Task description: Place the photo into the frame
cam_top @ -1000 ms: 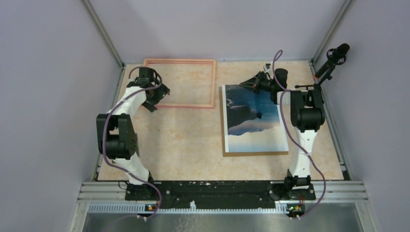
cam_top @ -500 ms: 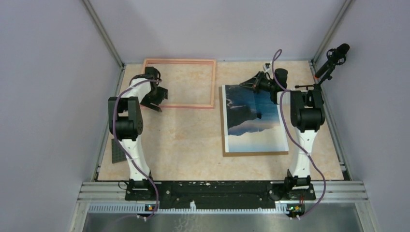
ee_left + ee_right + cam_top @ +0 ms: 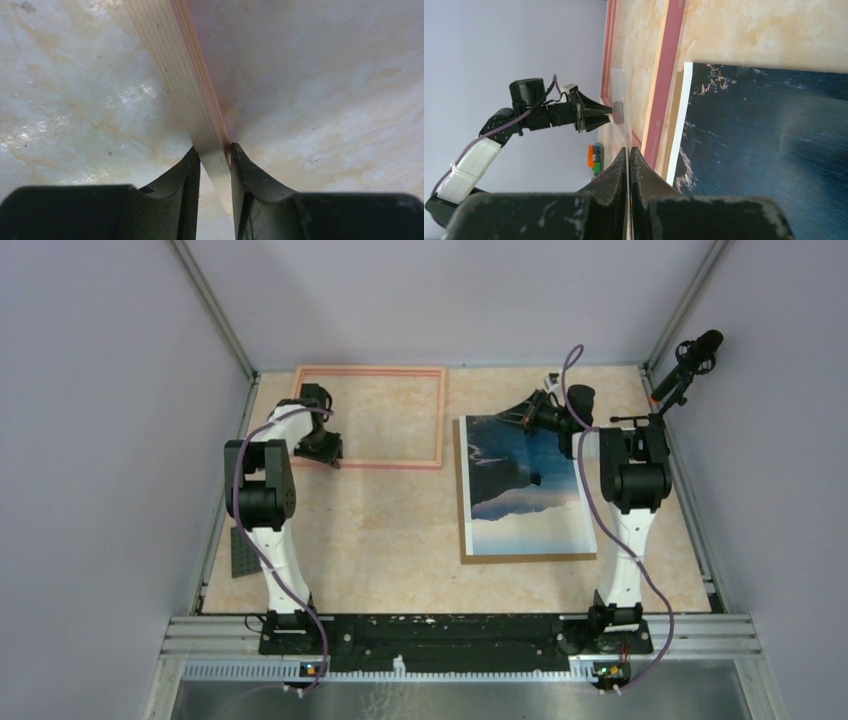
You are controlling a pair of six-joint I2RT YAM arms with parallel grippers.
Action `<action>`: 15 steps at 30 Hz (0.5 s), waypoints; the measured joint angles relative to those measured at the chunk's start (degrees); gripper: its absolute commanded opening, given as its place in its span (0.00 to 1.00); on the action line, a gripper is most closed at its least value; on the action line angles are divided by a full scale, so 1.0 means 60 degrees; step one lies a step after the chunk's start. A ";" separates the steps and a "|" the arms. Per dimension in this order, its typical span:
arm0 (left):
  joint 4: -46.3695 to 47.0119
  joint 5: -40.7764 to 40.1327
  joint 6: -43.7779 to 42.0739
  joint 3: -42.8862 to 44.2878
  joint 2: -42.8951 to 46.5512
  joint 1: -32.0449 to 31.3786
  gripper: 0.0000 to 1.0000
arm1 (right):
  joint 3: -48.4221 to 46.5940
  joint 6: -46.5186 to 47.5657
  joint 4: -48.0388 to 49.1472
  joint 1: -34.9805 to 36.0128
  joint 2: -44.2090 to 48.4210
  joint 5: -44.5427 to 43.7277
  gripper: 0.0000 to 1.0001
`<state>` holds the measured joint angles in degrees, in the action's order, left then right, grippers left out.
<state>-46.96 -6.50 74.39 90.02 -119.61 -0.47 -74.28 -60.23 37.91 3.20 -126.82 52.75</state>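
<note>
Left pincer (image 3: 215,160) has dropped and now pinches the frame (image 3: 370,462) at its near-left corner. Right pincer (image 3: 533,412) is closed tight by the photo (image 3: 525,500), which lies beside the frame. I should pull slow and flat.

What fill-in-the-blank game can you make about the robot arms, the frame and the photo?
The left gripper pinches a rail of the frame between its two ____.
The photo lies picture side ____.
The photo lies to the ____ of the frame.
Missing words: fingers, up, right.
</note>
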 measured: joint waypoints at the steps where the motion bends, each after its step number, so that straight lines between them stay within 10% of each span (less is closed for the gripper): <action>1: 0.0080 0.0004 0.0015 -0.0149 0.0091 0.0000 0.24 | 0.0073 -0.0076 0.0117 0.0015 0.0000 -0.0029 0.00; 15: 0.1781 0.0761 -0.0120 -0.3399 0.2146 -0.0007 0.09 | 0.1508 -0.1424 0.2080 0.0339 0.0000 -0.0444 0.00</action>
<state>-36.27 -1.93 73.67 69.63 -106.74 -0.51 -65.23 -68.77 50.39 5.23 -126.82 50.09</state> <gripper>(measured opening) 0.274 0.004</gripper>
